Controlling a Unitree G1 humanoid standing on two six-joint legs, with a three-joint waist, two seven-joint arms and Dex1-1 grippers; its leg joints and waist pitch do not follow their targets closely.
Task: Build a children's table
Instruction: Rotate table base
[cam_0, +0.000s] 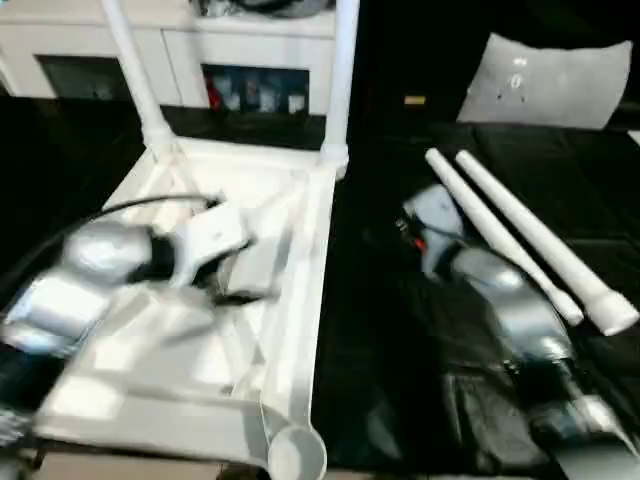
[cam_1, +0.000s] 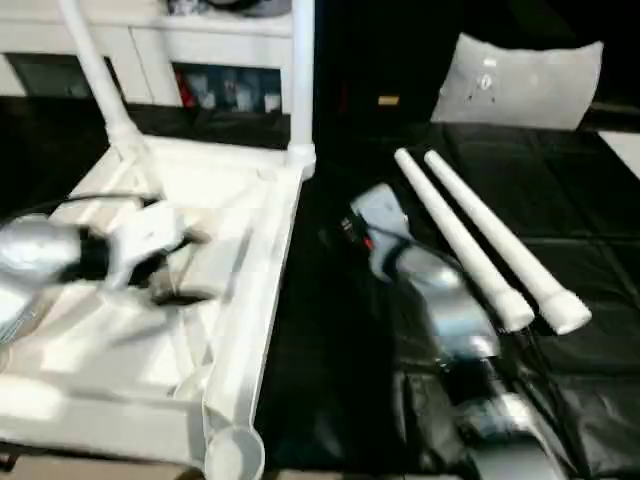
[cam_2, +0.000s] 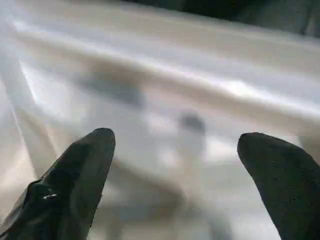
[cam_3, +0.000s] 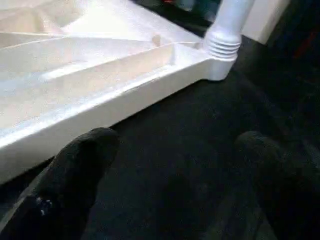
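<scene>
Two legs are already standing in the far corner sockets of the upside-down table top; the other two legs lie side by side on the black cloth to its right, thick threaded ends toward the robot. Near corner socket is empty. Left gripper hovers over the ribbed underside, jaws spread wide, holding nothing. Right gripper is over the cloth just beside the top's rim, also wide and empty. Handling guess: hollow plastic, light, stiff, smooth enough to slip and roll; the taper means a grip near the thick end, just above the threads, should hold best and keep the leg controllable while screwing in. The top looks likely to slide on the cloth, so bracing it with the left seems wise. Cloth is dark, quilted, soft. White shelving and a grey cushion stand behind.
</scene>
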